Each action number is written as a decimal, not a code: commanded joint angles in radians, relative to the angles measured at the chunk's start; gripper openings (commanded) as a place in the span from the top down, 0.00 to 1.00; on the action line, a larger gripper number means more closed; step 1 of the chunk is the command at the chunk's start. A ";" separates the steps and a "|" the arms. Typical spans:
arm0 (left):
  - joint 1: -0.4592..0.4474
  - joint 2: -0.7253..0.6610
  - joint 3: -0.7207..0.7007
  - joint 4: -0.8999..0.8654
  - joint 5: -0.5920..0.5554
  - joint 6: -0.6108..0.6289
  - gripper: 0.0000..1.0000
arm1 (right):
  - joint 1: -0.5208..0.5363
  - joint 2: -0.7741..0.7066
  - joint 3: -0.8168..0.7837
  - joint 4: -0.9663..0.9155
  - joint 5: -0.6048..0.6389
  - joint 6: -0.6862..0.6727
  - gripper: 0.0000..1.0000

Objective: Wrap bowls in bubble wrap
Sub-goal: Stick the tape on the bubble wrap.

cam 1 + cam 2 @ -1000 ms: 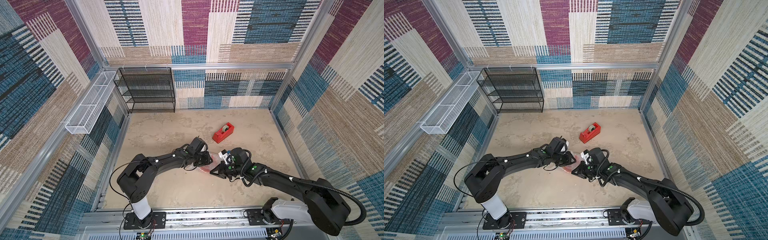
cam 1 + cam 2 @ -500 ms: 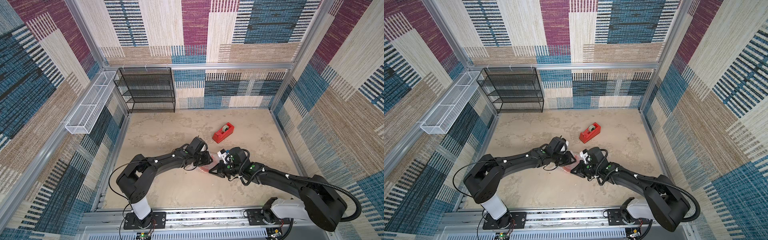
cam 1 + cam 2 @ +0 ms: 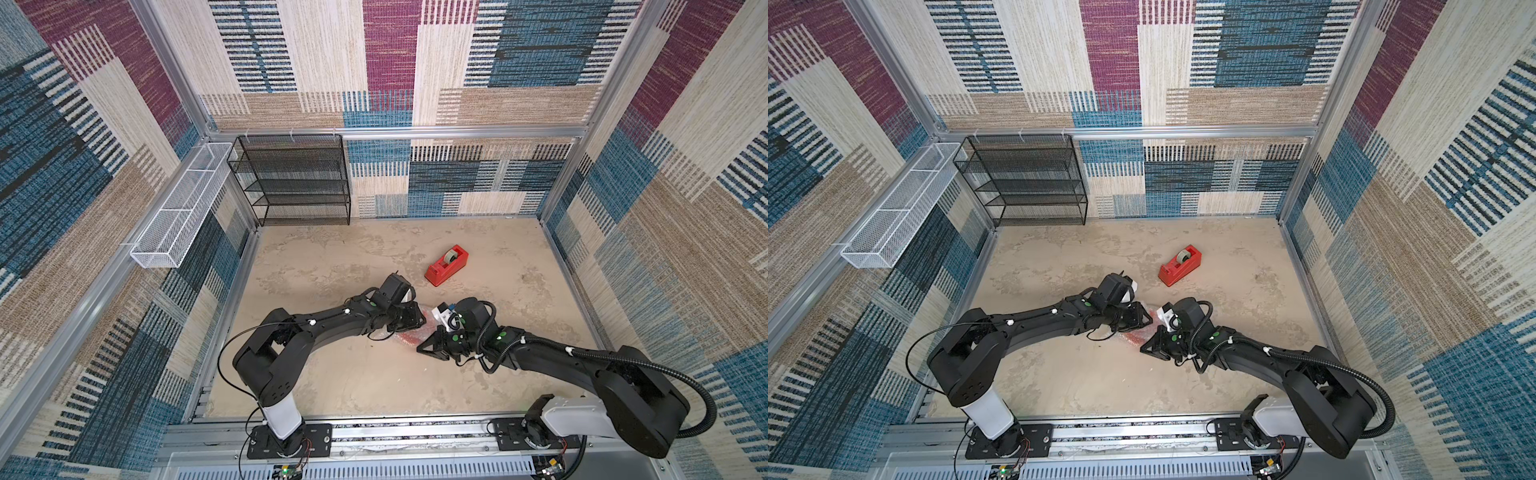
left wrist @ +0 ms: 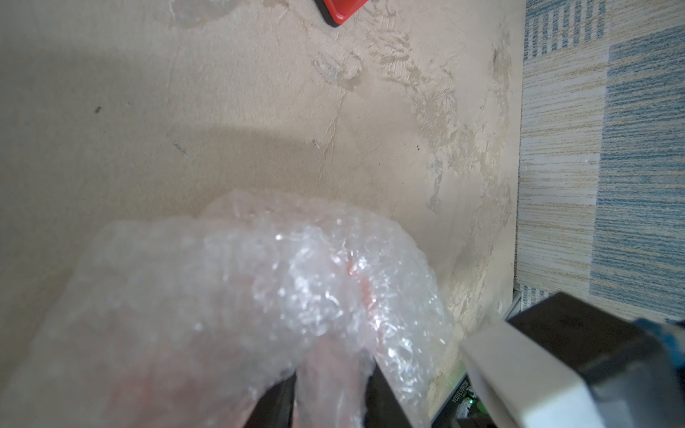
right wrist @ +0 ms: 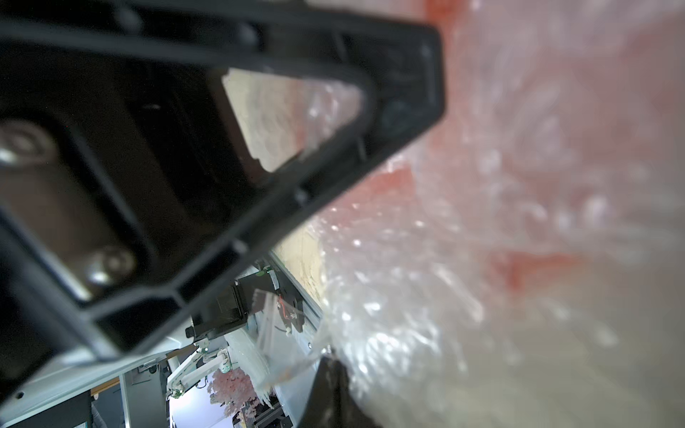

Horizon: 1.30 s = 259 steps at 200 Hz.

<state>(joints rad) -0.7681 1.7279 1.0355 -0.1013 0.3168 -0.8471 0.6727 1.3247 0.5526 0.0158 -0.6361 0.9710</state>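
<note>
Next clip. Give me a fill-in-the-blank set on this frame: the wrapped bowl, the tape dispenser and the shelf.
1. Between the left gripper and the right gripper, an orange bowl shows faintly through crinkled ____.
2. The tape dispenser, standing alone farther back, is coloured ____.
3. The black mesh shelf stands against the ____ wall.
Missing words: bubble wrap; red; back.
</note>
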 commanded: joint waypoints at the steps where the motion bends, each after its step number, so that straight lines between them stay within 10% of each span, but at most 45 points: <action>1: 0.000 -0.007 -0.005 0.000 -0.013 -0.010 0.67 | -0.001 0.032 0.035 0.002 -0.016 -0.038 1.00; 259: 0.000 -0.018 -0.006 -0.011 -0.015 -0.001 0.66 | -0.114 0.204 0.147 0.059 -0.048 -0.072 1.00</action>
<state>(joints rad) -0.7662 1.7149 1.0264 -0.1005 0.2825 -0.8471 0.5671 1.5265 0.6891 0.0181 -0.6746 0.9028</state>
